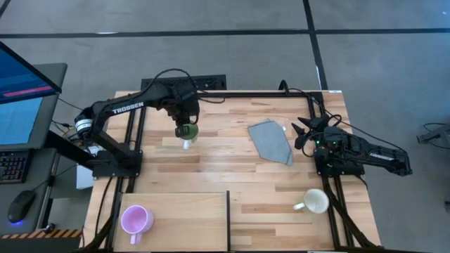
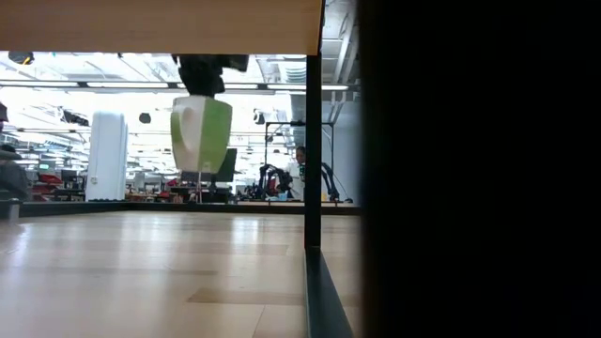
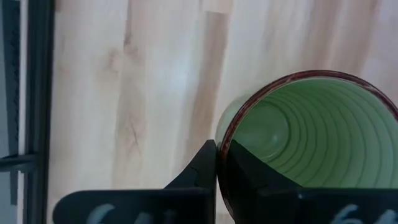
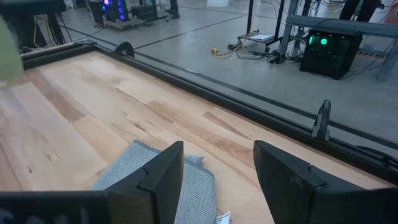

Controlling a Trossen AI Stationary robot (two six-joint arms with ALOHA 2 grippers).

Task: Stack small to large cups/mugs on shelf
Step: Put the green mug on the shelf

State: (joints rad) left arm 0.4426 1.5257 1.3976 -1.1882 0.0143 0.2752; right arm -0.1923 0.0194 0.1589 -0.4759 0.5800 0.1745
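Judging progress, I have the left gripper [image 1: 186, 125] pinching the green mug [image 1: 187, 130] aloft upper-centre, purple mug [image 1: 135, 219] on the shelf [image 1: 190, 218] lower left, white mug [image 1: 315, 202] unstacked lower right, right gripper [image 1: 304, 131] spread.

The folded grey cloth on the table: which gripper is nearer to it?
Right. The right gripper hovers open just beside the folded grey cloth; the left gripper is farther off, gripping the green ribbed mug.
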